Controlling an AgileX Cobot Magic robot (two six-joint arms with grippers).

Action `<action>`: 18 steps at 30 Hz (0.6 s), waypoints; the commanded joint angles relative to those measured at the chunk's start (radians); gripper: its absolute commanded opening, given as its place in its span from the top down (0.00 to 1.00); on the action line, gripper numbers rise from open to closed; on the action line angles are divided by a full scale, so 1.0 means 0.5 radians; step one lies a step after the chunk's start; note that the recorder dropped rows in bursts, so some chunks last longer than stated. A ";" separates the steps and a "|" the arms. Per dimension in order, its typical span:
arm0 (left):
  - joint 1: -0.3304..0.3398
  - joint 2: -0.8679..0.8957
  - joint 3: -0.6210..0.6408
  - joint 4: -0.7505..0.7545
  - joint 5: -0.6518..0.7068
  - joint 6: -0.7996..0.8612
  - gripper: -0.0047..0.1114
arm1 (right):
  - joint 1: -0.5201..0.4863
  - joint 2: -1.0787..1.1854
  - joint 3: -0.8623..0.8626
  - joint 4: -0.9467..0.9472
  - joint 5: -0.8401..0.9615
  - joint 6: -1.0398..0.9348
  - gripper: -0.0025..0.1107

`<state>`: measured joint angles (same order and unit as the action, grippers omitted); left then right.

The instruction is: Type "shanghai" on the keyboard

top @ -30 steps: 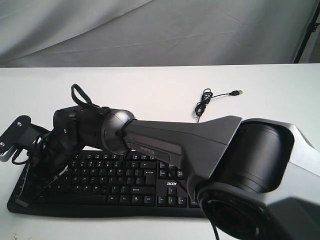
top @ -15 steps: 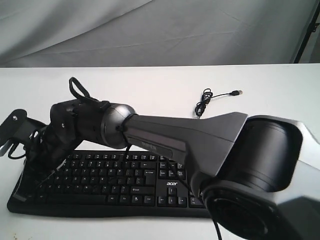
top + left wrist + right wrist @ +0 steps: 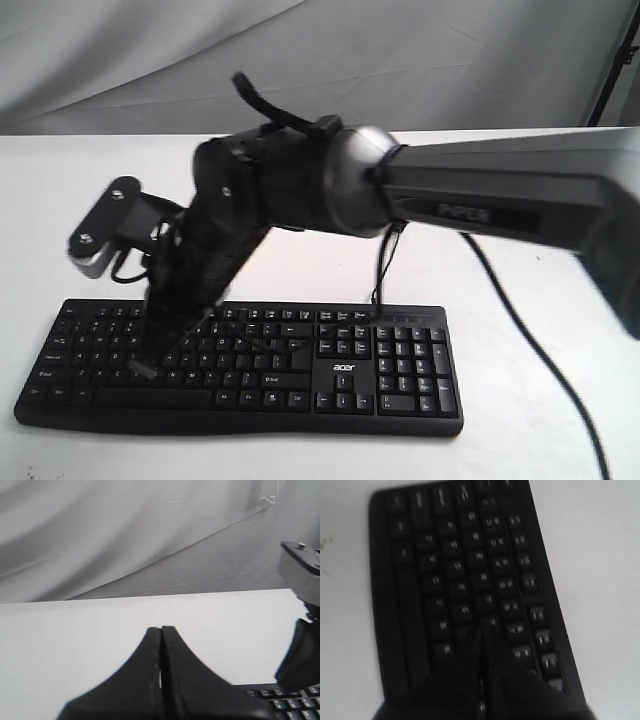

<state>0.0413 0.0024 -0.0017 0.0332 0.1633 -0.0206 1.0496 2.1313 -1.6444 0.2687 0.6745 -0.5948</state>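
Note:
The black keyboard with white legends and an "acer" logo lies along the table's front edge. My right arm reaches across from the right. Its gripper points down at the left letter keys, fingers shut with nothing between them, tip at or just above the keys. In the right wrist view the shut gripper hangs over blurred rows of the keyboard. My left gripper is shut and empty over bare table, with a corner of the keyboard beside it. The exterior view does not show it.
The right arm's silver camera bracket sticks out above the keyboard's left end. A thick black cable trails over the white table on the right. A grey cloth backdrop hangs behind.
The right arm has risen and swung right, uncovering most of the keyboard. Its gripper tip has moved from the keyboard's far left edge to the left letter keys.

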 commanded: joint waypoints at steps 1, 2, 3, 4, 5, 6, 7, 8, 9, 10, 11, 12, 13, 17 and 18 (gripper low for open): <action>-0.013 -0.005 0.003 -0.014 -0.019 -0.004 0.96 | -0.025 -0.234 0.410 0.205 -0.249 -0.146 0.98; -0.013 -0.005 0.003 -0.014 -0.019 -0.004 0.96 | -0.025 -0.243 0.447 0.277 -0.283 -0.236 0.98; -0.013 -0.005 0.003 -0.014 -0.019 -0.004 0.96 | -0.025 -0.251 0.468 0.353 -0.310 -0.291 0.98; -0.013 -0.005 0.003 -0.014 -0.019 -0.004 0.96 | -0.025 -0.238 0.467 0.384 -0.318 -0.307 0.98; -0.013 -0.005 0.003 -0.014 -0.019 -0.004 0.96 | -0.025 -0.223 0.467 0.405 -0.322 -0.307 0.98; -0.013 -0.005 0.003 -0.014 -0.019 -0.004 0.96 | -0.025 -0.199 0.467 0.430 -0.331 -0.307 0.98; -0.013 -0.005 0.003 -0.014 -0.019 -0.004 0.96 | -0.025 -0.177 0.467 0.463 -0.341 -0.330 0.98; -0.013 -0.005 0.003 -0.014 -0.019 -0.004 0.96 | -0.025 -0.158 0.467 0.475 -0.354 -0.351 0.98; -0.013 -0.005 0.003 -0.014 -0.019 -0.004 0.96 | -0.025 -0.137 0.467 0.501 -0.371 -0.376 0.98; -0.013 -0.005 0.003 -0.014 -0.019 -0.004 0.96 | -0.025 -0.120 0.467 0.528 -0.398 -0.389 0.98; -0.013 -0.005 0.003 -0.014 -0.019 -0.004 0.96 | -0.021 -0.102 0.467 0.546 -0.417 -0.409 0.98; -0.013 -0.005 0.003 -0.014 -0.019 -0.004 0.96 | -0.020 -0.082 0.450 0.567 -0.423 -0.425 0.98; -0.013 -0.005 0.003 -0.014 -0.019 -0.004 0.96 | -0.013 -0.056 0.421 0.567 -0.418 -0.425 0.98; -0.013 -0.005 0.003 -0.014 -0.019 -0.004 0.96 | -0.003 0.052 0.248 0.562 -0.283 -0.422 0.98; -0.013 -0.005 0.003 -0.014 -0.019 -0.004 0.96 | -0.003 0.067 0.220 0.562 -0.253 -0.418 0.98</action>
<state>0.0413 0.0024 -0.0017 0.0332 0.1633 -0.0206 1.0444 2.1443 -1.4847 0.5387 0.5087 -0.7939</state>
